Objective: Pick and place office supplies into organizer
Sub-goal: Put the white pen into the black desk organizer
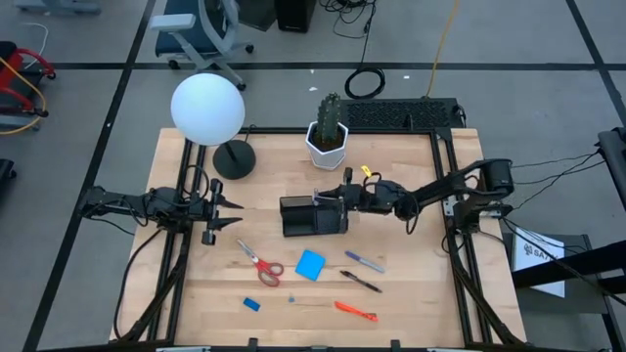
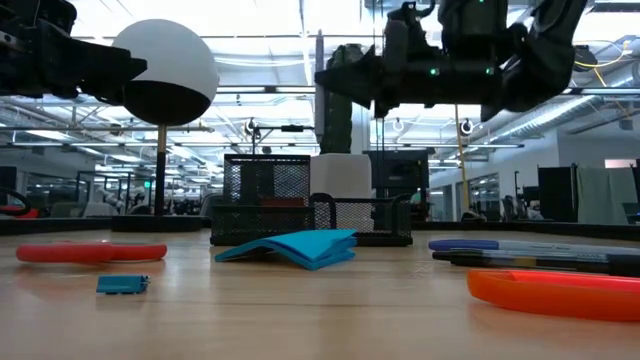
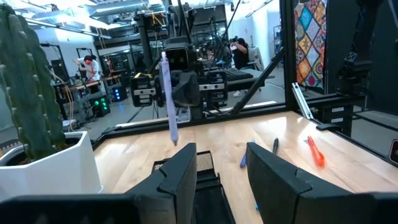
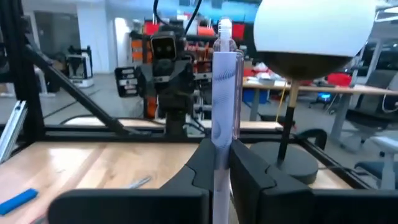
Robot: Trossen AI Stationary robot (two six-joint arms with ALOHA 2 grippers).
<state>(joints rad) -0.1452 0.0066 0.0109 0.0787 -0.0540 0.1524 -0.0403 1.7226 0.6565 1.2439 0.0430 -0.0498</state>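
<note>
Your left gripper (image 1: 233, 211) hangs left of the organizer (image 1: 313, 216), fingers parted, nothing in them. Your right gripper (image 1: 337, 197) sits over the organizer's right end, clamped on a pen (image 4: 222, 106) held upright. No lettering I can read.

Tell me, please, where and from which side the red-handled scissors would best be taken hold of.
The red-handled scissors lie flat and closed on the wooden table, blades pointing toward the left arm's side, handles toward the blue pad. I would come straight down from above and pinch across the narrow blades just ahead of the handle loops: the loops are wide and rounded, the blades slim. The left claw is probably nearer.
</note>
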